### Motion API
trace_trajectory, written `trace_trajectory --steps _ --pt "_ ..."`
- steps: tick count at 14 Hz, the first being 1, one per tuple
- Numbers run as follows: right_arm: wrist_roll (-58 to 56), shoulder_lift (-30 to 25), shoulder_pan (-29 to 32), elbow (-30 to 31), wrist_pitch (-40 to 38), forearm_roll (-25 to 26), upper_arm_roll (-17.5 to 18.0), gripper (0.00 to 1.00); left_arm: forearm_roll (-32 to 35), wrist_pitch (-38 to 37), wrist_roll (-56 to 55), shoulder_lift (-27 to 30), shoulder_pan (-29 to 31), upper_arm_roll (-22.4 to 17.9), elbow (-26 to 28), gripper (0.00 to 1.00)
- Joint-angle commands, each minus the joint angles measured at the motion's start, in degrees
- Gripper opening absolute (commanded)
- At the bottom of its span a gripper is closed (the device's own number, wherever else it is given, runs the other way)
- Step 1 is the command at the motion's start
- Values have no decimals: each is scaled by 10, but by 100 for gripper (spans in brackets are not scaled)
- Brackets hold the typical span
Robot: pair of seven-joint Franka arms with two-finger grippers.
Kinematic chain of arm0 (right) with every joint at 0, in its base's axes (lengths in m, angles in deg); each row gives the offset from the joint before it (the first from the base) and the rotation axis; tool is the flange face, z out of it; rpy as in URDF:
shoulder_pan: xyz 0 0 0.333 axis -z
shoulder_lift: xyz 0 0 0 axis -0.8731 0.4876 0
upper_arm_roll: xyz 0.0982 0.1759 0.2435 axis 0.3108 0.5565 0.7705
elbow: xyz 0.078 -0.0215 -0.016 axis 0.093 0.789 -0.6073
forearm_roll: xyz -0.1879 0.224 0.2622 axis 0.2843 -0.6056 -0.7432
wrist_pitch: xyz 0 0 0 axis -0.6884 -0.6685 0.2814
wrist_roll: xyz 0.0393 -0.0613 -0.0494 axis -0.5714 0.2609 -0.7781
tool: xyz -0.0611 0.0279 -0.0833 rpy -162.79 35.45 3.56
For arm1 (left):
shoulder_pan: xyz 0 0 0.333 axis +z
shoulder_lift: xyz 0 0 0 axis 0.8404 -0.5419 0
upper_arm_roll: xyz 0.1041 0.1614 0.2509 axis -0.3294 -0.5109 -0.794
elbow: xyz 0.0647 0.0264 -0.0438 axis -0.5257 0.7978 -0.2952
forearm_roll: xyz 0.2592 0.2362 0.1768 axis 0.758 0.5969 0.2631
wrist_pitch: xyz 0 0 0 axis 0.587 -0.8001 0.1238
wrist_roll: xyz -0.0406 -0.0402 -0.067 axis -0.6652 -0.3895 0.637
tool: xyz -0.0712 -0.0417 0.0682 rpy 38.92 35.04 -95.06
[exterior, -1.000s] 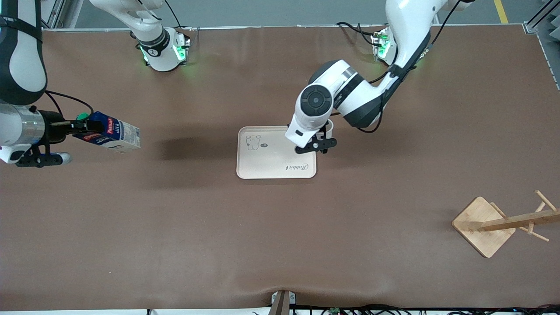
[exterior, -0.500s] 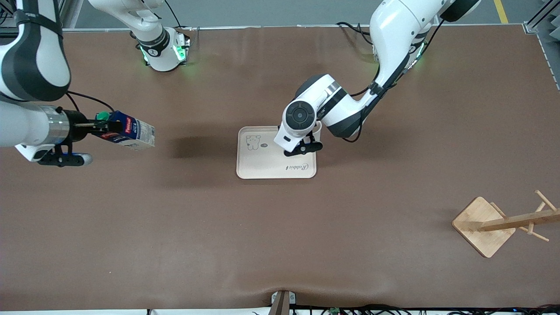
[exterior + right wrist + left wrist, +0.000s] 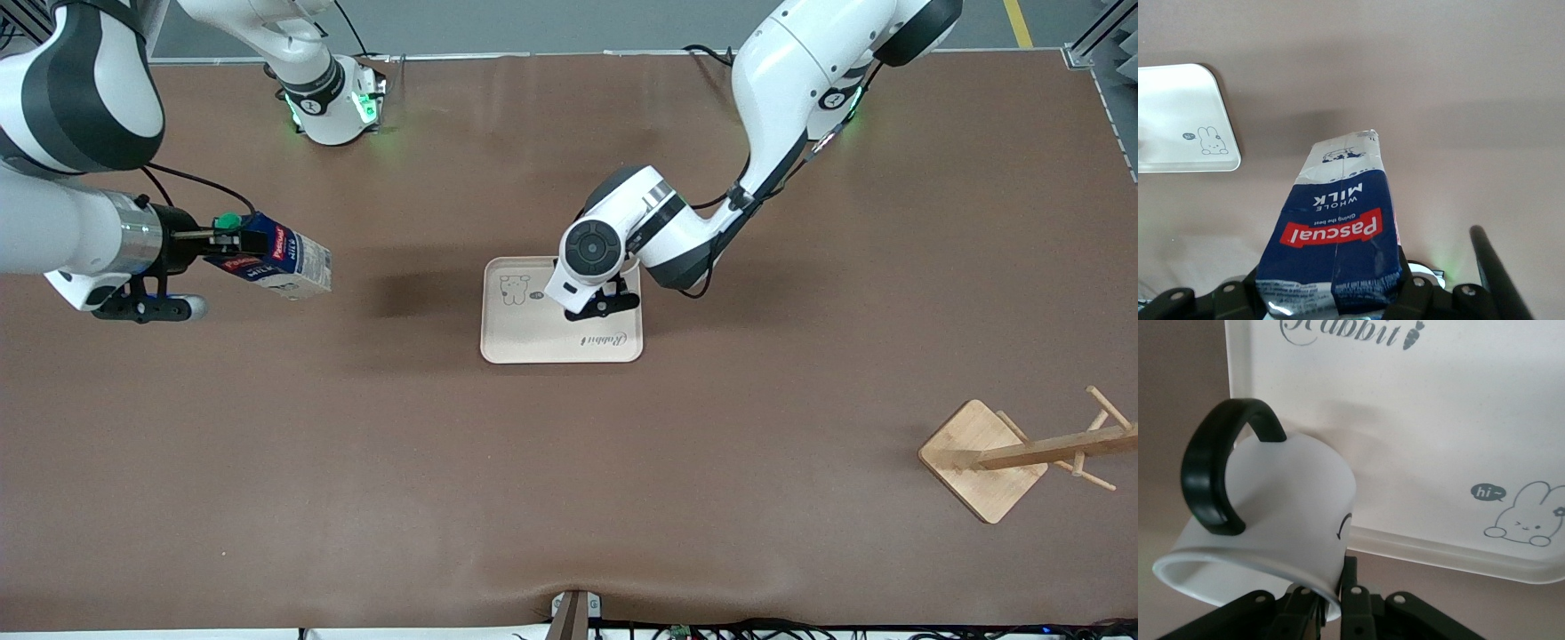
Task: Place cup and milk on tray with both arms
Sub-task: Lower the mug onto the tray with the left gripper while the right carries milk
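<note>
- The worktop [image 3: 569,462] is a broad brown surface carrying everything else.
- The left arm [image 3: 782,80] reaches down from its base to the tray; the right arm [image 3: 71,178] stretches out over its own end of the worktop.
- A wooden rack [image 3: 1005,458] with a square base and a leaning pegged post sits near the front camera at the left arm's end, well apart from the rest.
- The tray [image 3: 533,342], cream with a rabbit print and cursive lettering, lies flat in the middle of the worktop.
- The milk [image 3: 280,262] hangs tilted in the air over bare worktop, well apart from the tray; its green cap [image 3: 229,221] points back toward the arm.
- The right gripper [image 3: 227,244] is clamped on the carton's top end.
- The cup [image 3: 1265,520] is held tipped over the tray's edge, its black handle [image 3: 1215,477] toward the worktop side; the front view hides it under the wrist.
- The left gripper [image 3: 1331,603] pinches the cup's rim between its closed fingers.
</note>
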Motion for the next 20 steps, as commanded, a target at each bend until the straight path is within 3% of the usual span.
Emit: trace_trajectory --steps 1,3,4,5,6,10,14,20 --pt "45 -5 -39 12 24 -9 -3 0 -8 -2 -7 -13 -4 -2 -16 0" --pt "95 9 -73 15 49 -9 -3 0 -21 -2 -7 -15 -4 -4 -16 2" --pt "105 11 -87 21 64 -9 -3 0 -22 -2 -3 -15 -3 -5 -16 19" --pt "109 11 -97 28 75 -10 -3 0 -23 -2 0 -15 -2 -5 -16 53" --pt "112 11 -103 32 80 -10 -3 0 -21 -2 1 -14 -3 -5 -16 100" --pt "124 32 -134 33 87 -46 -3 0 -16 -6 4 -1 5 -5 -23 100" --pt "238 63 -202 32 157 -50 -3 0 0 -60 9 47 28 -6 -66 100" --pt "314 126 -278 20 260 -64 -2 0 27 -124 113 154 133 -6 -69 100"
